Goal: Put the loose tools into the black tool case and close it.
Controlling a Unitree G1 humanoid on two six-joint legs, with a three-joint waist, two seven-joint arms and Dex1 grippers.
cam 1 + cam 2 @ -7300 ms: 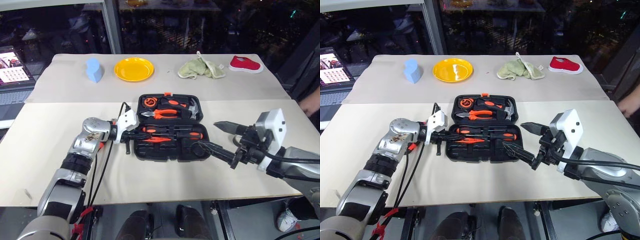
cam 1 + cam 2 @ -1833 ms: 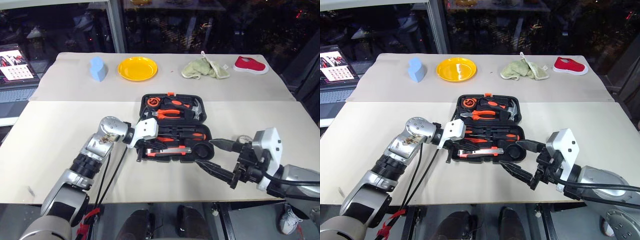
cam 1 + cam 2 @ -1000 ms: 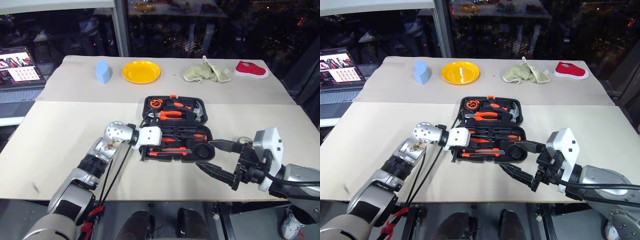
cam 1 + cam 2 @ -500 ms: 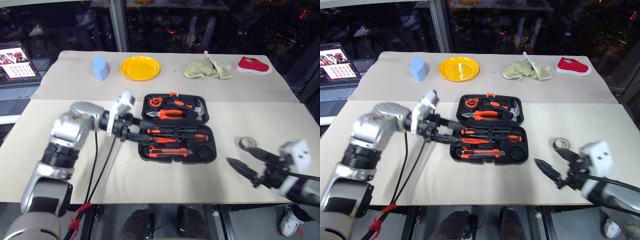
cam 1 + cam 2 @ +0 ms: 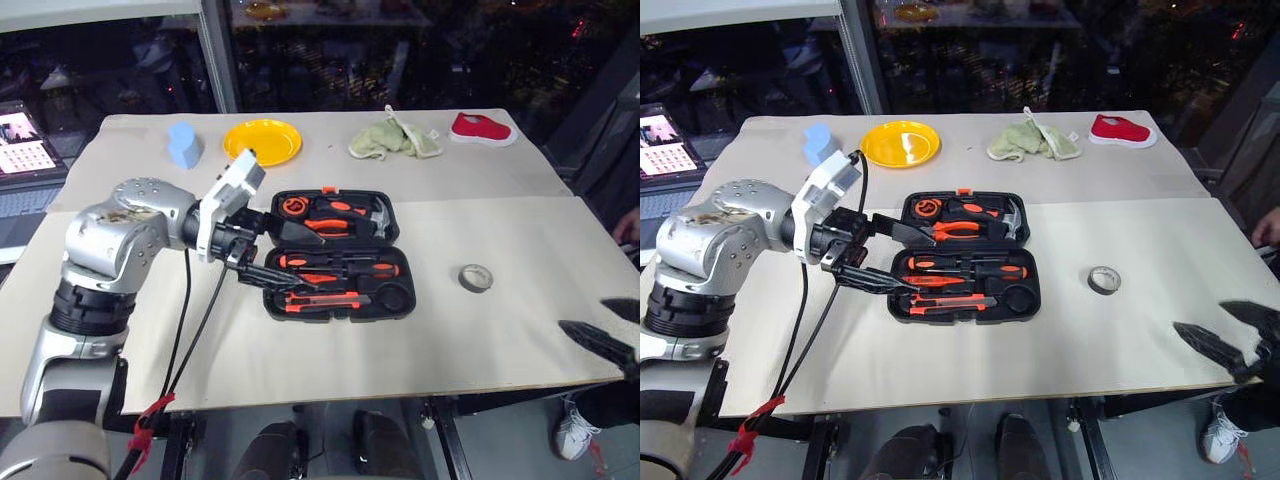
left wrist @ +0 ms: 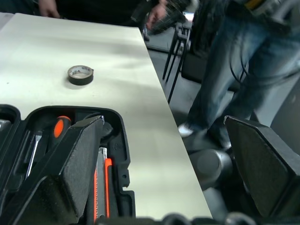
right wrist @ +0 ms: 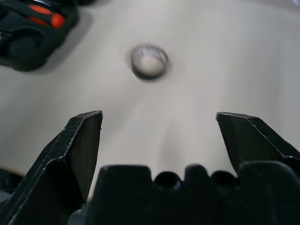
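I am looking down over a pale table [image 5: 330, 350] where the black tool case [image 5: 330, 265] is lying open near the middle, lid half toward the far side. Screwdrivers [image 5: 335, 268] and a utility knife [image 5: 322, 299] with orange-and-black handles are sitting in its near half; pliers [image 5: 330, 226] and a hammer [image 5: 370, 212] are sitting in the far half. The small grey tape roll [image 5: 475, 277] is lying flat on the table, well apart from the case on its right side. My left gripper [image 5: 262, 252] is hovering over the case's left end, fingers spread wide and holding nothing. My right gripper [image 5: 1220, 335] is hanging at the table's right near edge, fingers parted and empty, pointing toward the tape roll.
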